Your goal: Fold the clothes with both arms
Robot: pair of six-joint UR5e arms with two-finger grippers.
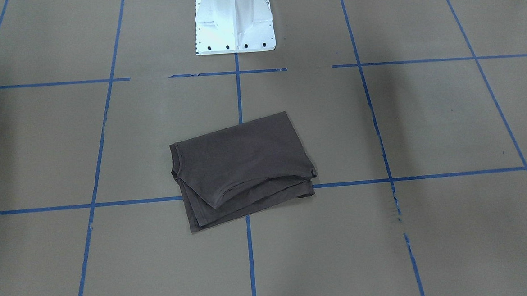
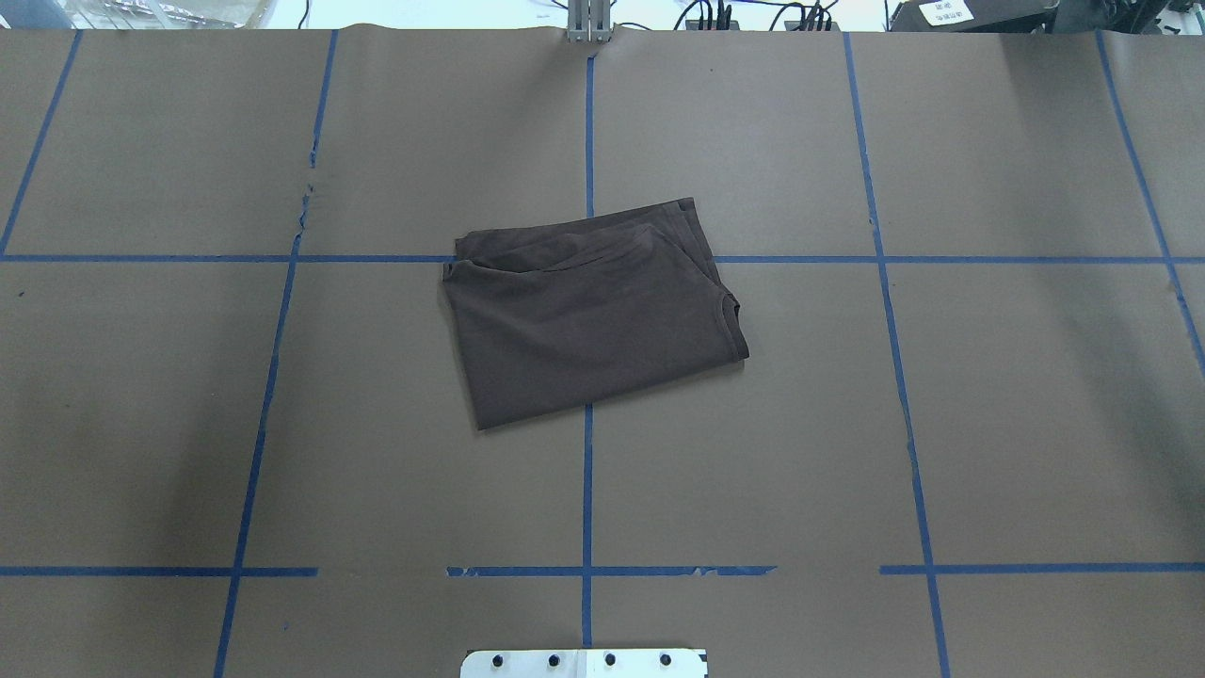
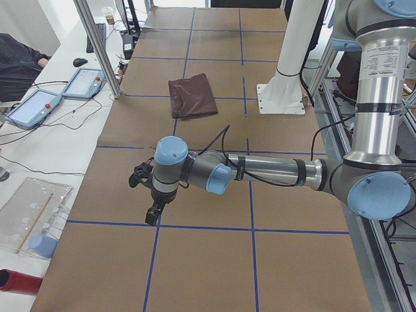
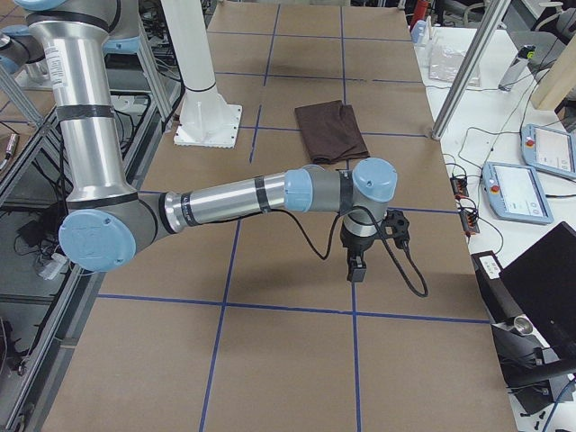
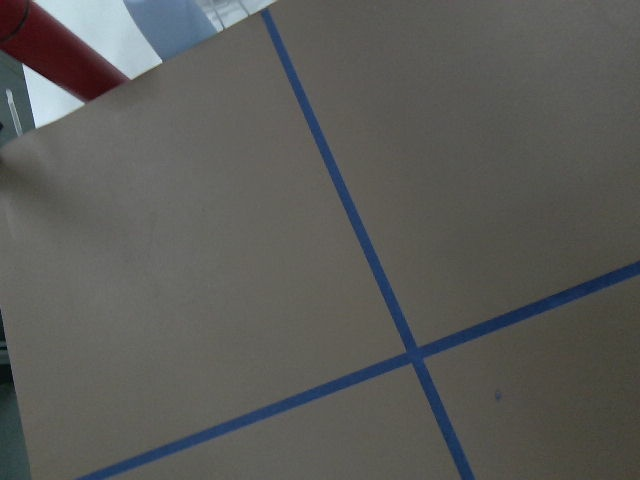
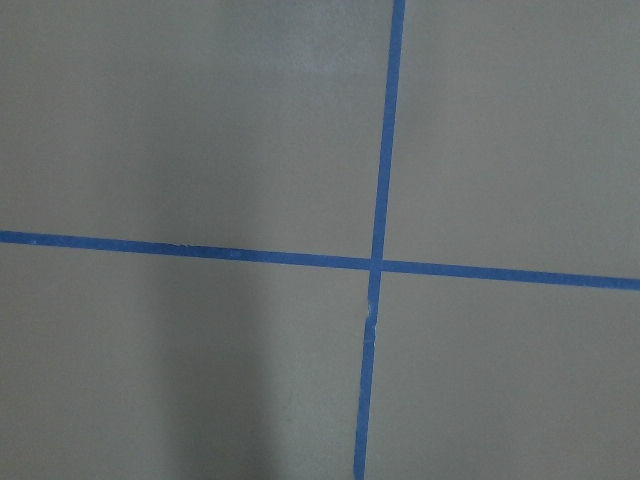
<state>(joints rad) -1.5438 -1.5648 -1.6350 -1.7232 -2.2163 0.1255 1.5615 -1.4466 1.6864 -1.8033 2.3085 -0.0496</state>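
Note:
The clothes are one dark brown T-shirt [image 1: 242,167] folded into a layered rectangle at the middle of the brown paper table [image 2: 584,320], with no arm touching it. It also shows small and far in the side views [image 3: 192,96] [image 4: 331,130]. My left gripper [image 3: 154,213] hangs pointing down over bare table, far from the shirt toward the table's left end. My right gripper [image 4: 356,270] hangs the same way toward the right end. Neither shows in the overhead or front view, so I cannot tell open from shut. Both wrist views show paper and blue tape lines, the left one also a red cylinder and a white bench past the table's edge.
The white pedestal base [image 1: 234,27] stands at the robot's side of the table [image 2: 584,662]. Blue tape lines grid the paper. Control tablets [image 3: 84,81] [image 4: 549,148], cables and metal posts [image 3: 97,45] line the far benches. A red cylinder [image 3: 19,283] lies off the left end.

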